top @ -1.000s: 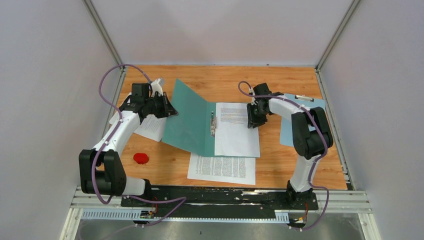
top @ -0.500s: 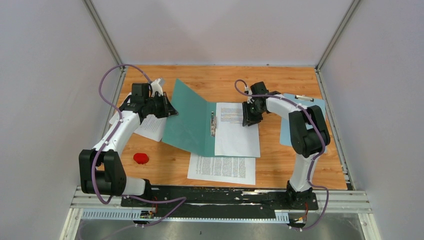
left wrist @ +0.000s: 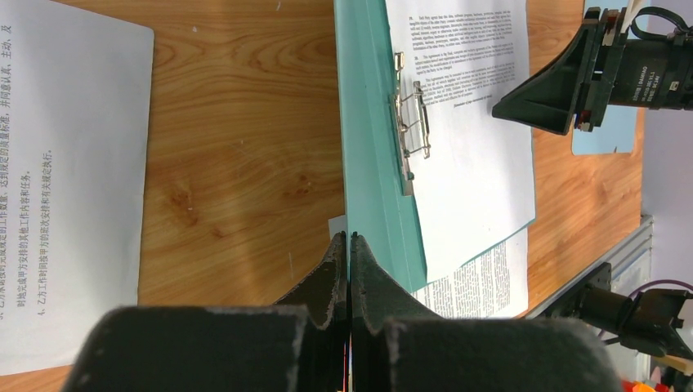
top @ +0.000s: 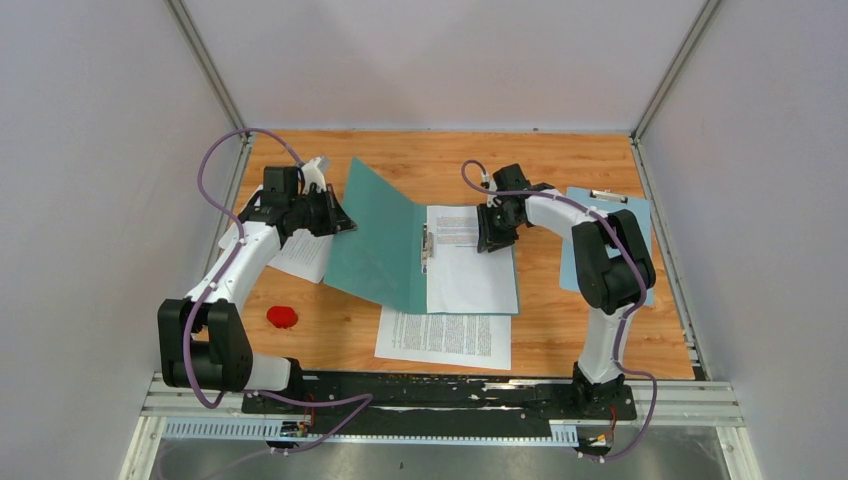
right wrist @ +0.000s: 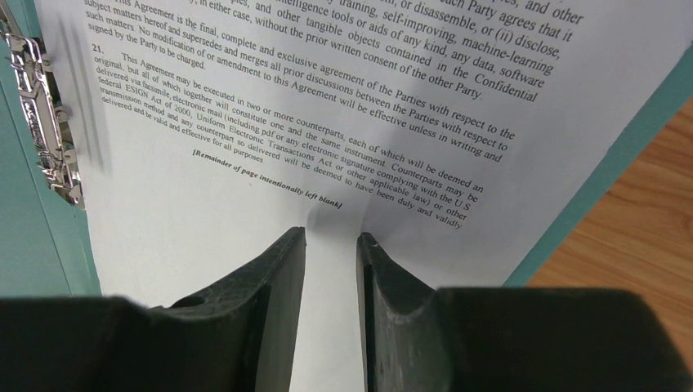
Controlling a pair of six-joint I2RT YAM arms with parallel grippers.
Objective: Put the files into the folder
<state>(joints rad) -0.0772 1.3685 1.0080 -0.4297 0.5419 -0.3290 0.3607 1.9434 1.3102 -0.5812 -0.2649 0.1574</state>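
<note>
Sliding left over the last second, my right end effector (top: 492, 238) has pushed the white printed paper sheet (top: 470, 275) toward the small metal fastener (top: 426, 248). A strip of the thin teal-green card folder (top: 372, 245) now shows along the sheet's right edge. Its fingers stand slightly apart, tips down on that sheet, pinching nothing I can see. My right arm reaches forward, wrist bent inward. My left end effector (top: 338, 224) stays clamped on the folder's raised left cover, above a second white printed sheet (top: 305, 258). A third printed sheet (top: 445, 338) lies on the wooden surface (top: 400, 160) just before the folder.
</note>
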